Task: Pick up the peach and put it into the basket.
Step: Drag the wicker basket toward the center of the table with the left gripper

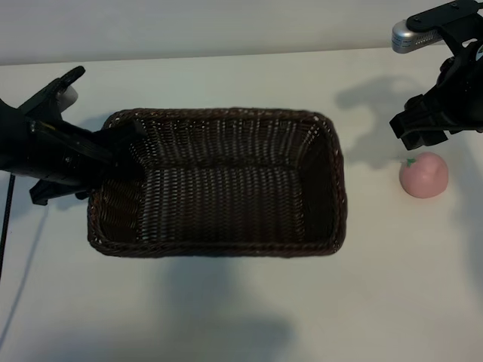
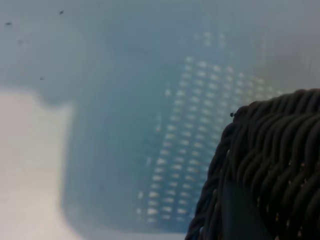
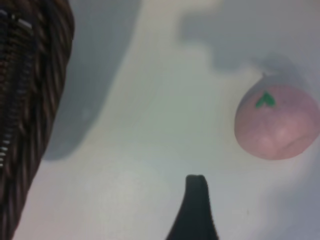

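The dark-brown woven basket stands in the middle of the white table. My left gripper straddles the basket's left wall and is shut on its rim. In the left wrist view the braided rim fills the corner, with one dark finger pressed against the weave. The pale-pink peach, with its green leaf on top, lies on the table to the right of the basket. My right gripper hovers open just behind it, not touching it. The right wrist view shows the peach beyond one fingertip.
The basket's right wall stands a short way from the peach, with bare table between them. A silver camera mount sits at the back right corner. A black cable hangs by the left arm.
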Tool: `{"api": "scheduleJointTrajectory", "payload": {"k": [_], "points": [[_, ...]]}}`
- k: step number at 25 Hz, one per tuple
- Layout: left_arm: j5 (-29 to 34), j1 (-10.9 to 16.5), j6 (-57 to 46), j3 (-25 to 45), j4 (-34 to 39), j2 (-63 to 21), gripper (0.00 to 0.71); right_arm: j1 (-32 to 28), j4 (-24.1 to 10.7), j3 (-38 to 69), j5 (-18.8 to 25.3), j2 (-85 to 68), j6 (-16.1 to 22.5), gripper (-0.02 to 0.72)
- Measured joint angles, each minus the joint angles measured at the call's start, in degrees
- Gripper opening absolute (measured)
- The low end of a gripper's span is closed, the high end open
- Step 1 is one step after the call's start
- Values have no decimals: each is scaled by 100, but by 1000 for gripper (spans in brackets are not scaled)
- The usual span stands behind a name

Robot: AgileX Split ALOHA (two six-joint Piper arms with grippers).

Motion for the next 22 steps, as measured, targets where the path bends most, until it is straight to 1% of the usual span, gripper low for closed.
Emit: {"api": "scheduleJointTrajectory", "payload": {"k": [4, 8, 18, 22], "points": [[-53, 0, 243, -200, -184, 0, 336, 0, 0, 0, 0, 0, 0, 589], [-60, 0, 281, -587, -241, 97, 336, 0, 0, 0, 14, 0, 0, 589], [-9, 0, 322, -1373, -309, 1050, 336, 0, 0, 0, 25, 0, -5, 589], [-9, -76, 311, -1791, -396, 1393, 336, 0, -5, 0, 25, 0, -5, 589]]}}
